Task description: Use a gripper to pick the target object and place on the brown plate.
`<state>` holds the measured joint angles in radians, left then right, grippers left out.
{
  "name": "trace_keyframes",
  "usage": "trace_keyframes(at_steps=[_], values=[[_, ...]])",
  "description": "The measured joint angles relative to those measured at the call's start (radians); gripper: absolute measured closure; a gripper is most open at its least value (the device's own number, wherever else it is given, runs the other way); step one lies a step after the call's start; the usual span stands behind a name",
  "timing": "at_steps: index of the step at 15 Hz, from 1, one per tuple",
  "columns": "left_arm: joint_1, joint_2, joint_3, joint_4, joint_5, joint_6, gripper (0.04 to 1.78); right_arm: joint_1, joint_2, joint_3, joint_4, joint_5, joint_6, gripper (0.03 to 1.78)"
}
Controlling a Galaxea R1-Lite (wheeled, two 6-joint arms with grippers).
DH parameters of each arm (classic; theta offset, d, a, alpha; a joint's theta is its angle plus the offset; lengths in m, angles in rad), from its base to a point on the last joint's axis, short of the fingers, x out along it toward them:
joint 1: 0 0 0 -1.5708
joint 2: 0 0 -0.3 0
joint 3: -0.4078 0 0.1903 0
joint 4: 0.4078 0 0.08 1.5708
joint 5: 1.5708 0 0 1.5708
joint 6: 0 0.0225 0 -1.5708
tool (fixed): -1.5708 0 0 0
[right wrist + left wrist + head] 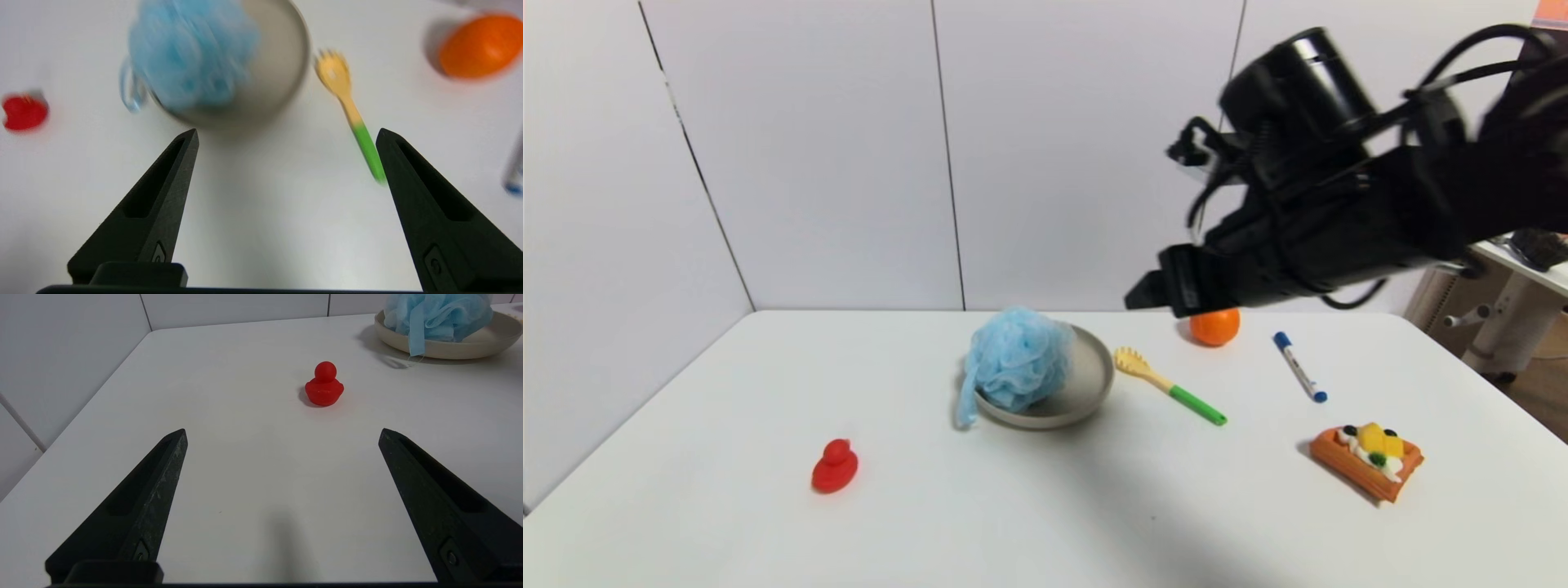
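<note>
The light blue bath pouf (1017, 358) lies in the brown plate (1090, 384) at the table's middle back, on the plate's left side. Its blue loop (966, 404) hangs over the rim onto the table. My right gripper (1152, 290) is raised above the table, to the right of the plate; in the right wrist view it (288, 132) is open and empty. My left gripper (282, 430) is open and empty low over the table, out of the head view, facing the red toy duck.
A red toy duck (834, 467) stands front left of the plate. A yellow fork with a green handle (1168, 384), an orange ball (1215, 327), a blue-capped marker (1299, 366) and a toy waffle (1368, 460) lie to the right. Walls close the back and left.
</note>
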<state>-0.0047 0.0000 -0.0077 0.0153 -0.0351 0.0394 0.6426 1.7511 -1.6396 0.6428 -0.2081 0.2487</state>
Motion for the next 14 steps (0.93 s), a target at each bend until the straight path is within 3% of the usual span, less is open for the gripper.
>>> trace_keyframes(at_steps=[3,6,12,14], values=[[0.000,0.000,0.000,0.000,0.000,0.000,0.13,-0.101,-0.304,0.310,0.120,0.025,-0.007,0.23],[0.000,0.000,0.000,0.000,0.000,0.000,0.13,-0.262,-0.627,0.636,0.125,0.047,-0.024,0.19],[0.000,0.000,0.000,0.000,0.000,0.000,0.13,-0.537,-1.285,1.172,-0.047,0.063,-0.082,0.14],[0.000,0.000,0.000,0.000,0.000,0.000,0.13,-0.591,-1.461,1.353,-0.191,0.065,-0.146,0.13]])
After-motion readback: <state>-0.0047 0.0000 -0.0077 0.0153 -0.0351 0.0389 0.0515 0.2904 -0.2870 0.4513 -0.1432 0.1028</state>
